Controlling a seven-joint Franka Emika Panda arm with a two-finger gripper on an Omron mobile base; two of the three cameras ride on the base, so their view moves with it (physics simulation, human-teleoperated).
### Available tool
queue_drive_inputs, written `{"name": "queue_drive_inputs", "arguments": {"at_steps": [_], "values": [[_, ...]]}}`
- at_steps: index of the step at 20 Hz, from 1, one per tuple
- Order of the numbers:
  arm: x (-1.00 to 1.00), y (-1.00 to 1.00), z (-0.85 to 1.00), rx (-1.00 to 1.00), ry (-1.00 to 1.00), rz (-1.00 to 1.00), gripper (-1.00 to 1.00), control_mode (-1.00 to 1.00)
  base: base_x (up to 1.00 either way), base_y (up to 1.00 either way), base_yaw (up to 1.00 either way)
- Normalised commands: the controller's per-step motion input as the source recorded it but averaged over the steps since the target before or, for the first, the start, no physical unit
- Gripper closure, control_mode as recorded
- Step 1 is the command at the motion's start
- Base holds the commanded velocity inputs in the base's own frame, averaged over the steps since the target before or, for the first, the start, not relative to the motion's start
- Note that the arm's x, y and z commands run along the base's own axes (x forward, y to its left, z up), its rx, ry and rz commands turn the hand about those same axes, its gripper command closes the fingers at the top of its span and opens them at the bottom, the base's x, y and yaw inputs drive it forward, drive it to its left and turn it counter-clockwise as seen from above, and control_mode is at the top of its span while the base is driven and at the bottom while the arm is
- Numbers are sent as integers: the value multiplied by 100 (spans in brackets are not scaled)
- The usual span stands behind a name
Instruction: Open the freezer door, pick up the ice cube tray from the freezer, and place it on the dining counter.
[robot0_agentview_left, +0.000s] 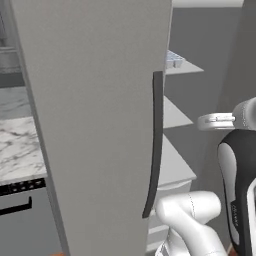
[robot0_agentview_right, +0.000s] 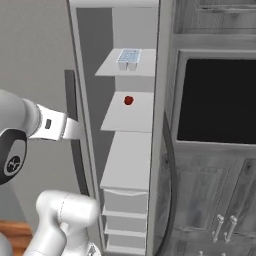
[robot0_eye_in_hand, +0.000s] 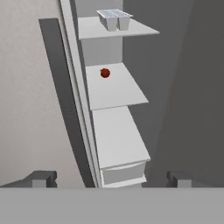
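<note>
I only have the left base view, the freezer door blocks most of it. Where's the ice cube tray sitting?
Observer: The ice cube tray sits on the top shelf, near its front edge.
Operator: Anything else in there?
Observer: A small red object lies on the shelf below.
Operator: Is the gripper open?
Observer: In the hand view the gripper is open and holds nothing; it points into the freezer, with the freezer door beside it.

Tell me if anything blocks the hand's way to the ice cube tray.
Nothing visible does. The freezer door is swung open, and the ice cube tray sits alone on the top shelf. The hand faces the open shelves; a small red thing lies one shelf lower, off the path.
</note>
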Motion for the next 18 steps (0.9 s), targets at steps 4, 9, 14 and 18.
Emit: {"name": "queue_drive_inputs", "arguments": {"at_steps": [4, 9, 14, 18], "values": [[0, 0, 0, 0, 0, 0, -100, 100, 11, -24, -20], [0, 0, 0, 0, 0, 0, -100, 100, 15, -28, -13], [0, 0, 0, 0, 0, 0, -100, 100, 38, -26, -8], [0, 0, 0, 0, 0, 0, -100, 100, 48, -23, -2]]}}
